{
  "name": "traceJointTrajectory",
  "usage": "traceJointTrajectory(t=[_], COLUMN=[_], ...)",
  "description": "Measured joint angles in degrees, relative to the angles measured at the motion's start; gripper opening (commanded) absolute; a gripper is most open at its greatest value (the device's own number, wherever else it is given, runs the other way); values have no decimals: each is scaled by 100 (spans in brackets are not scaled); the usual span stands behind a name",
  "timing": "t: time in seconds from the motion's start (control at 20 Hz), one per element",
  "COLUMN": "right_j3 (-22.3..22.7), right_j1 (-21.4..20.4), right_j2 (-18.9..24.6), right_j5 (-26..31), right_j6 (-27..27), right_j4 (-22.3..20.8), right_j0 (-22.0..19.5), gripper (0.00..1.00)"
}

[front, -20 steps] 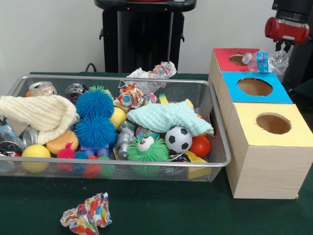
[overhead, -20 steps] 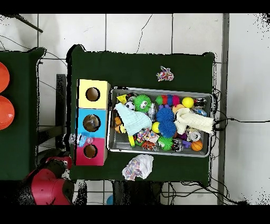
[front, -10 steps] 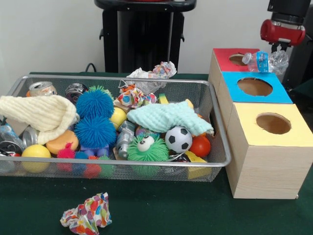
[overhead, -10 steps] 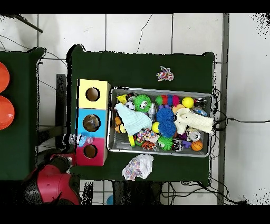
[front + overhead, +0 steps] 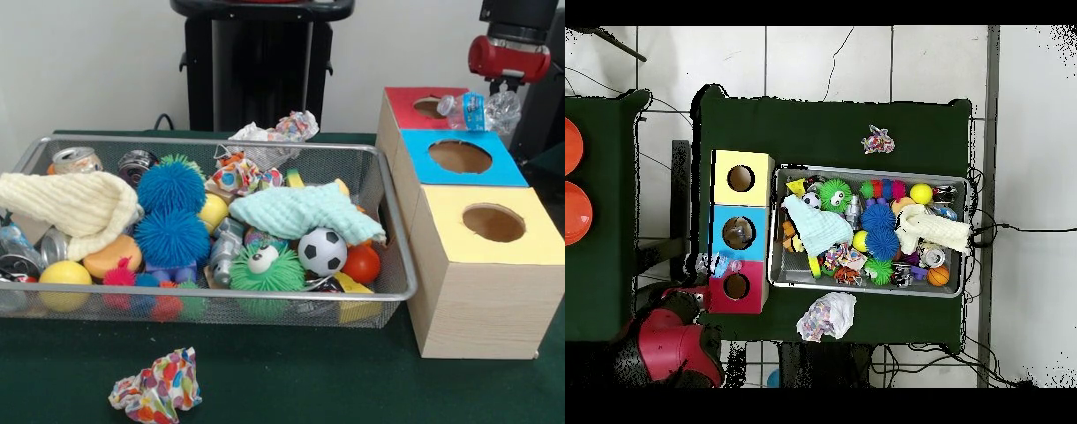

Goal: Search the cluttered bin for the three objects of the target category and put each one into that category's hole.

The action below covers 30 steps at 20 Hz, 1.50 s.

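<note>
Front view: plastic bottle [image 5: 481, 110] lies on the red box [image 5: 408, 104], right beside its hole [image 5: 429, 107], just below the jaws' red arm [image 5: 512, 57]; their spread, I cannot tell.

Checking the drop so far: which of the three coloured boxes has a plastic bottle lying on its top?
The red box, farthest back in the front view. The crushed plastic bottle lies across its top edge; the blue box and yellow box tops are bare.
</note>
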Motion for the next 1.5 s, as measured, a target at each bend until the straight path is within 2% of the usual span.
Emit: traceJointTrajectory(t=[0.55, 1.5], right_j3=[0, 74], right_j1=[-11, -257], right_j2=[105, 542], right_j5=[-21, -24], right_j6=[0, 0], right_j4=[-35, -477], right_j0=[-20, -535], gripper=[0, 0])
